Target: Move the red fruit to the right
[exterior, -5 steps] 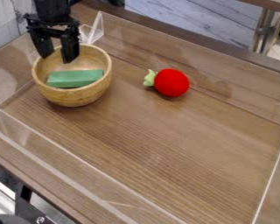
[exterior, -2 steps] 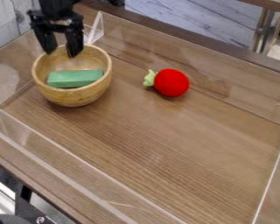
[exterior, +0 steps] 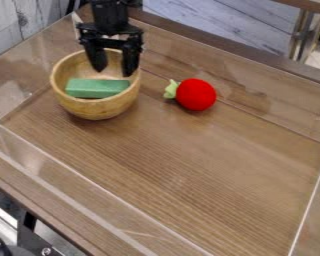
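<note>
Red fruit sits ungrasped on the worktop, we note, while the gripper hangs open above the wooden bowl; transfer rightward remains outstanding.

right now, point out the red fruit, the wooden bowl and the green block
red fruit [exterior: 195, 95], camera view, middle of its red body
wooden bowl [exterior: 99, 106], camera view, front outer wall
green block [exterior: 99, 88], camera view, top face

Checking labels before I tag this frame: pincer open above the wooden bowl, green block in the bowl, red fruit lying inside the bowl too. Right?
Not quite. The red fruit is not in the wooden bowl; the camera view shows it on the table to the bowl's right, apart from it. The rest holds: pincer open above the bowl, green block inside.
</note>
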Tool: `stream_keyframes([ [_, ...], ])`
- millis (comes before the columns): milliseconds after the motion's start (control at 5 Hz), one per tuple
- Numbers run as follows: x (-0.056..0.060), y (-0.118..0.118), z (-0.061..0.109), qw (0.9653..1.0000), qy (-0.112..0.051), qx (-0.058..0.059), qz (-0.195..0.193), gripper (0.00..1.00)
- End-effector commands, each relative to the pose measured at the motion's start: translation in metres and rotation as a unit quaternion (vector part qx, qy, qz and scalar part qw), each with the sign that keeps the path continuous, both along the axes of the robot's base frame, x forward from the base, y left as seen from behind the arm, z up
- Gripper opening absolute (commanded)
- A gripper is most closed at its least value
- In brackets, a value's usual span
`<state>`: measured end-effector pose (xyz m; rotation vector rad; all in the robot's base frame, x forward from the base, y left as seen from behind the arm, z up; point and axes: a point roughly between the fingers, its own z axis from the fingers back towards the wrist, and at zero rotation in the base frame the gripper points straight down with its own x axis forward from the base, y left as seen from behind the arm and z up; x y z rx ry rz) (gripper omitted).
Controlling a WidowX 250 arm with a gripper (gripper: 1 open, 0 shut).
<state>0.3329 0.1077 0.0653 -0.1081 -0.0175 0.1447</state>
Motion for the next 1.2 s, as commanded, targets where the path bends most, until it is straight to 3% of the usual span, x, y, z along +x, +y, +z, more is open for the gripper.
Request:
stream_keyframes([
  [0,0.018,-0.009,0.038,0.9987,-0.048,0.010,-0.013,1.00],
  [400,0.012,-0.027,0.046,0.9980,-0.056,0.006,-0.031,1.00],
  [1000,0.009,-0.053,0.046,0.9978,-0.065,0.010,0.008,1.00],
])
